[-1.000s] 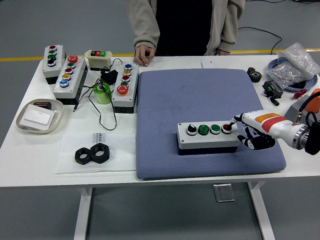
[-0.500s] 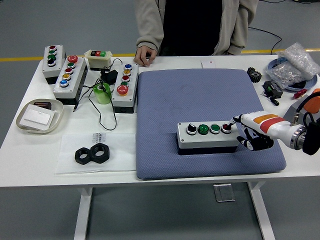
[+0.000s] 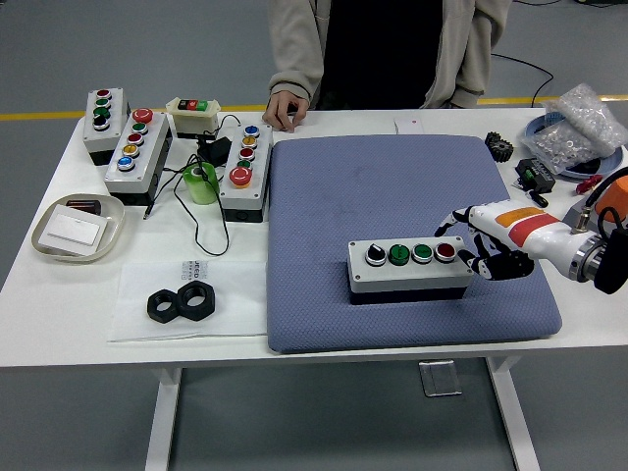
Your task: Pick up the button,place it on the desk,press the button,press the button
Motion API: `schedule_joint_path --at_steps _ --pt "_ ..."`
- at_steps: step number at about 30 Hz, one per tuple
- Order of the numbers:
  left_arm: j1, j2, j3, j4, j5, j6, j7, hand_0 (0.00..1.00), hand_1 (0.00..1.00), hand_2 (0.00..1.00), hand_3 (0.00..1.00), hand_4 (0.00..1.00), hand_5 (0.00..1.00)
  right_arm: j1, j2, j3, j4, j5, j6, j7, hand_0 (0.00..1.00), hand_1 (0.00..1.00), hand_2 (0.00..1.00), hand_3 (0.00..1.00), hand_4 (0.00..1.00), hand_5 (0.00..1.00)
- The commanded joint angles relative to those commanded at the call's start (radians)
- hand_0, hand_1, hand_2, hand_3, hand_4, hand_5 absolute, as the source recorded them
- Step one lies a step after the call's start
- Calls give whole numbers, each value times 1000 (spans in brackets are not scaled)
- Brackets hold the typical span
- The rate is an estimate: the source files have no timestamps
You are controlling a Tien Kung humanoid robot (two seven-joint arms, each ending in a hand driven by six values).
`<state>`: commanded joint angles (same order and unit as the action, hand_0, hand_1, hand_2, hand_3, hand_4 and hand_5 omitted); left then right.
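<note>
So the four-button box (image 3: 410,269) sits on the blue pad (image 3: 392,186), near the middle of its front part, with lots of bare pad behind it. The right hand (image 3: 488,247) is just beside the box's right end, one white finger (image 3: 453,218) sticking out above the red button (image 3: 444,252), dark fingers curled under. Can't tell if it's touching. Forearm's cut off at the edge.

Textured cloth mat (image 3: 392,186), seemingly plastic button box (image 3: 407,267)
</note>
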<state>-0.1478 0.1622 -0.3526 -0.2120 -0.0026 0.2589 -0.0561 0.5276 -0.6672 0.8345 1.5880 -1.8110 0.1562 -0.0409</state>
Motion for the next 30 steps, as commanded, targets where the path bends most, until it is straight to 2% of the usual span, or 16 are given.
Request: schedule_joint_path --at_steps 11,22,30 --pt "-1 0 2 0 -5 0 -1 743 827 850 818 621 998 9 17 -38 11 1 10 -6 350 56 181 743 527 2" --pt "0 0 2 -1 -4 0 -1 743 827 848 818 620 998 27 45 -75 -42 -3 12 -12 351 56 181 746 533 2" --pt "-1 0 1 0 -3 1 0 742 827 848 818 619 998 28 43 -98 -47 -5 27 -18 352 57 184 748 535 2"
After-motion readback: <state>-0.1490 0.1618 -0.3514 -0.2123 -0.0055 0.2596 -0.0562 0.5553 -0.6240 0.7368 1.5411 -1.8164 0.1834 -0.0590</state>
